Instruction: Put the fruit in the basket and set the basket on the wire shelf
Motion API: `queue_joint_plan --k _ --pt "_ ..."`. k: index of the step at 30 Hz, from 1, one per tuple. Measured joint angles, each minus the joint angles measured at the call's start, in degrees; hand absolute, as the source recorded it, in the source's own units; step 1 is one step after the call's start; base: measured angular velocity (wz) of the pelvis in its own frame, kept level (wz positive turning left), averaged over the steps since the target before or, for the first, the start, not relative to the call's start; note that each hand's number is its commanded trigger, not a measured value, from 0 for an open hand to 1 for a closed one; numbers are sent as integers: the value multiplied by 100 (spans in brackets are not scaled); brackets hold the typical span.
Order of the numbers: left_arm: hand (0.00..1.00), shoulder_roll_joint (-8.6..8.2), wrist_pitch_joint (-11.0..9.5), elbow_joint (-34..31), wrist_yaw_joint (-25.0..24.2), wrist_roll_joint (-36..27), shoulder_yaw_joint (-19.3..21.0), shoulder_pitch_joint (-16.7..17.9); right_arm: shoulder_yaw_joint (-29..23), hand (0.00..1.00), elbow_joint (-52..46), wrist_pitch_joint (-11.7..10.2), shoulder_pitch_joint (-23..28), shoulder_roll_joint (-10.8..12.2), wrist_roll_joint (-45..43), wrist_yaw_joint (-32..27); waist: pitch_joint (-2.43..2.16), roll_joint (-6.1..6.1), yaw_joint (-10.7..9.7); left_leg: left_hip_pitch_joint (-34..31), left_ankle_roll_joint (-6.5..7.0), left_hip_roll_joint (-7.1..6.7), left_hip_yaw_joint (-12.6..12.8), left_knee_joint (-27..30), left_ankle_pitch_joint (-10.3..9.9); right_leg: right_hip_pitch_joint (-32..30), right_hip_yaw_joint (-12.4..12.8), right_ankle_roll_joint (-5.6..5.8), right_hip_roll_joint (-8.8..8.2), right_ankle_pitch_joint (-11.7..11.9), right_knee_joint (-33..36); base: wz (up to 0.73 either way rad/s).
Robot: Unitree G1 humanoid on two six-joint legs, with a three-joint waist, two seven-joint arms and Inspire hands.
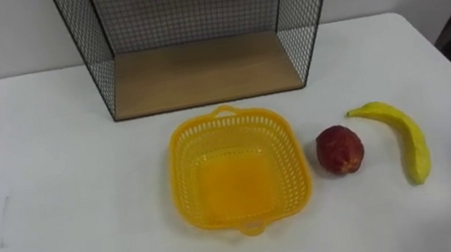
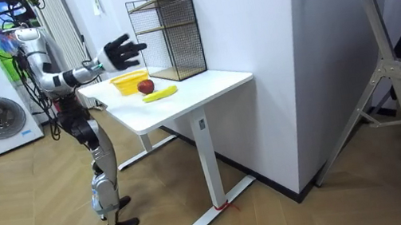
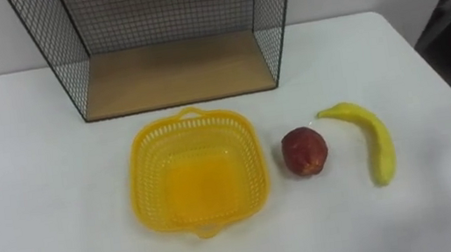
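Standing at the end of the white surface (image 1: 37, 170), the robot held its right hand (image 2: 123, 54) raised above the near edge, fingers spread wide and empty, which looked like readiness for a first reach rather than a grasp. The yellow basket (image 1: 239, 177) sat upright and empty in the middle, its open top free for dropping fruit in. The apple (image 1: 339, 150) lay just beside the basket's right rim and the banana (image 1: 410, 140) a little farther right, both apart from each other, so each could probably be taken singly by that hand. Behind the basket, the wire shelf (image 1: 200, 72) faced the robot, its wooden floor bare for the basket.
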Motion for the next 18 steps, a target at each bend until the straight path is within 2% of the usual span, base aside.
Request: queue_joint_plan --k 4,9,11,13,18 --pt "0 3 1 6 -38 65 -111 4 616 0 -321 -28 -56 -35 -318 575 18 40 147 43 0 4 -5 10 0 59 -9 -2 -1 2 0 0" --pt "0 7 -2 -21 -92 62 -400 1 1438 0 -63 13 -58 -51 -314 1441 40 74 163 94 8 -1 -45 17 5 165 -76 -1 -16 7 -1 6" --pt "0 5 -1 -22 -117 65 -442 20 1568 0 1 18 -58 -54 -311 1691 55 90 173 98 20 -4 -86 12 12 214 -110 1 -26 8 1 10" --pt "0 6 1 -22 -148 66 -441 34 1661 0 126 18 -59 -58 -312 2012 55 98 183 102 21 -2 -162 -5 12 236 -167 2 -32 8 1 11" --pt "0 2 6 -22 -231 69 -461 51 1880 0 380 18 -59 -64 -311 2533 51 89 260 119 21 -11 -168 -14 16 278 -180 1 -27 9 -1 1"
